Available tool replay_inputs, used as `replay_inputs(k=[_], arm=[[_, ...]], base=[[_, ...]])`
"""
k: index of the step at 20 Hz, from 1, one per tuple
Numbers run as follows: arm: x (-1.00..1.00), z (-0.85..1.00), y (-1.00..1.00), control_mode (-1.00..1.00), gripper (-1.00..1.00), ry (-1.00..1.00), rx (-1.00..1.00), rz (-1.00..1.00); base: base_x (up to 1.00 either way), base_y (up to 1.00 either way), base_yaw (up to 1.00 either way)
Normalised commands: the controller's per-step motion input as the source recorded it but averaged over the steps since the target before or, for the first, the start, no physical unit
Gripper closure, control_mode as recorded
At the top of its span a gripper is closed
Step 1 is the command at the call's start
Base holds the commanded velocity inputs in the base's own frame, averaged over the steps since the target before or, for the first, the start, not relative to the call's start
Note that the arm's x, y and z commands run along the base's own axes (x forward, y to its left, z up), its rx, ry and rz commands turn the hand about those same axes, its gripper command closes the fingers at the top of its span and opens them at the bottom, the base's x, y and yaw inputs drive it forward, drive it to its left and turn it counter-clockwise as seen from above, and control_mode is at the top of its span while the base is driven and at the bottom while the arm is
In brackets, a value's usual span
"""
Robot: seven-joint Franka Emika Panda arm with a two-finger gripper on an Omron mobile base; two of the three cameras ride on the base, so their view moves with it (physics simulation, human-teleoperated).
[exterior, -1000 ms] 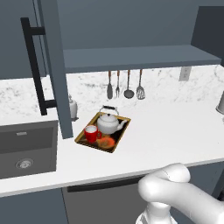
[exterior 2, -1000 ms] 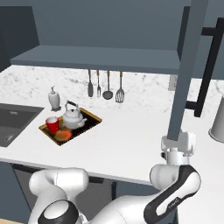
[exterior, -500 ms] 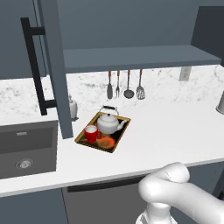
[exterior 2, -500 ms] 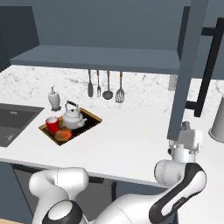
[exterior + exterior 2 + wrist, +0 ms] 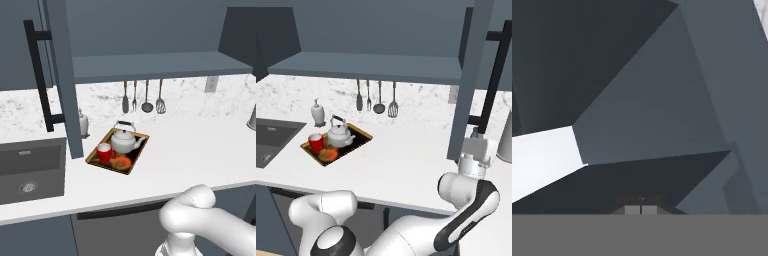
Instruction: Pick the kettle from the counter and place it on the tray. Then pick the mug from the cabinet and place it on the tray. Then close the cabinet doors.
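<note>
White worktop (image 5: 200,145): kettle (image 5: 123,141) & mug (image 5: 104,152) on tray (image 5: 136,156); end effector (image 5: 640,209), jaws together, by right cabinet door (image 5: 465,80); next: push it shut.

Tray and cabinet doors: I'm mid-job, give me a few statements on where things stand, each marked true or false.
1. The kettle sits on the tray. True.
2. The mug is on the cabinet shelf. False: it stands on the tray beside the kettle.
3. Both cabinet doors are closed. False: the left door and the right door stand open, edge-on to the counter.
4. The claw is up by the right door's black handle. True.
5. The claw's jaws are spread wide. False: they are shut.
</note>
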Motion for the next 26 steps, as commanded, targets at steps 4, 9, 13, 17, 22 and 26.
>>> replay_inputs(k=[4, 9, 13, 17, 22, 26], arm=[[-0.02, 0.19, -0.05, -1.00, 1.00, -0.30, 0.00, 0.00], [-0.15, 0.36, 0.00, -1.00, 1.00, -0.36, 0.00, 0.00], [-0.38, 0.33, 0.05, -1.00, 1.00, -0.30, -0.01, -0.04], [-0.50, 0.31, 0.19, -1.00, 1.00, -0.12, -0.05, -0.12], [-0.48, 0.22, 0.45, -1.00, 1.00, 0.00, -0.14, -0.18], [-0.46, 0.21, 0.59, -1.00, 1.00, 0.00, -0.18, -0.22]], base=[[0.00, 0.00, 0.00], [0.00, 0.00, 0.00], [0.00, 0.00, 0.00], [0.00, 0.00, 0.00], [0.00, 0.00, 0.00], [0.00, 0.00, 0.00]])
